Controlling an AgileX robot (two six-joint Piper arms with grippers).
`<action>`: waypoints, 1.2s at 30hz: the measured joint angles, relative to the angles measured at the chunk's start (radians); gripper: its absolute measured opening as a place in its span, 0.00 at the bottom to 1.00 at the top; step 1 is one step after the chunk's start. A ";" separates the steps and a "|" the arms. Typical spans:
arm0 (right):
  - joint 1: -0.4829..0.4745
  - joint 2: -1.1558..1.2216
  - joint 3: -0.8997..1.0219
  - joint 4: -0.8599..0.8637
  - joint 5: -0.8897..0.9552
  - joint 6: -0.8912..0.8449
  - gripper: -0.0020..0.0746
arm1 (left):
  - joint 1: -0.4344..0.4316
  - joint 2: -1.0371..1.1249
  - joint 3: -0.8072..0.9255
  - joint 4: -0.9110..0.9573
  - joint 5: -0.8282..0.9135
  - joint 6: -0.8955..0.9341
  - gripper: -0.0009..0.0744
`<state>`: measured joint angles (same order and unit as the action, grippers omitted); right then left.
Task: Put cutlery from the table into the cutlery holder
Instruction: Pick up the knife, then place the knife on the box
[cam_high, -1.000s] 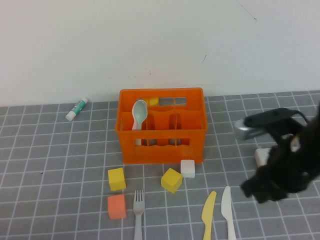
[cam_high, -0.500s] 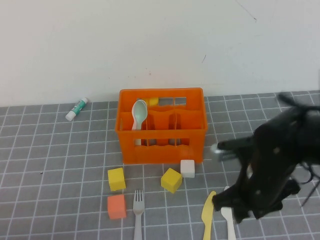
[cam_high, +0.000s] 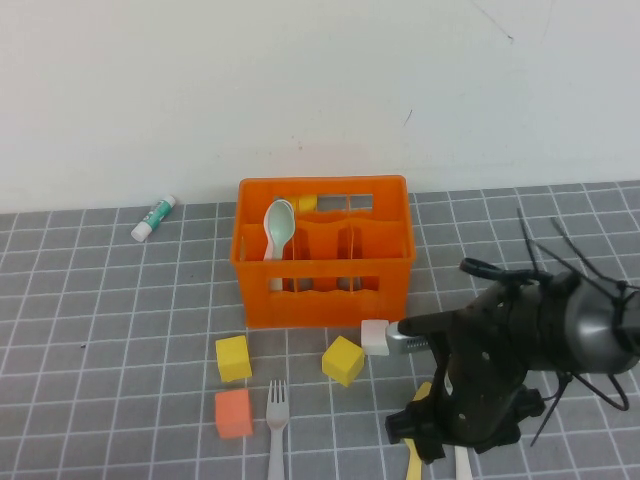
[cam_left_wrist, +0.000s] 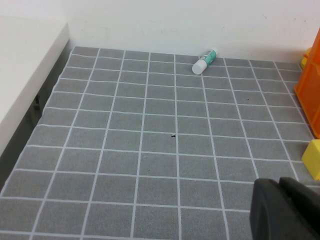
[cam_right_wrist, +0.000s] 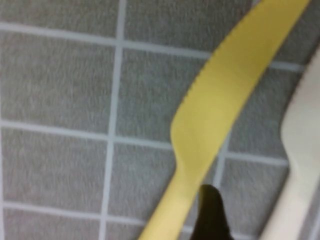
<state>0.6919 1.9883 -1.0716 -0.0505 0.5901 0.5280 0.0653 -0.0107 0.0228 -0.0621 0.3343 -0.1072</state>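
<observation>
Right gripper is held low over the yellow knife, open and empty, while the left gripper, closed and empty, is parked over the table.

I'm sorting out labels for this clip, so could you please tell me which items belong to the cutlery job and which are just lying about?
Job:
- orange cutlery holder, mint spoon already inside
- grey fork
- yellow knife
- white knife
- right pincer, low over the knives
- left pincer, parked apart

Lying about:
- yellow cubes
- orange cube
- white block
- tube
</observation>
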 joint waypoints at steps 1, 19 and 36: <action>0.000 0.010 -0.002 0.000 -0.009 0.000 0.62 | 0.000 0.000 0.000 0.000 0.000 0.000 0.01; 0.002 0.048 -0.007 -0.082 -0.016 0.079 0.27 | 0.000 0.000 0.000 0.000 0.000 -0.004 0.01; 0.000 -0.270 -0.006 -0.289 -0.007 0.122 0.17 | 0.000 0.000 0.000 0.000 0.000 -0.004 0.01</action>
<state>0.6921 1.7186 -1.0771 -0.3391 0.5836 0.6498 0.0653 -0.0107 0.0228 -0.0621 0.3343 -0.1116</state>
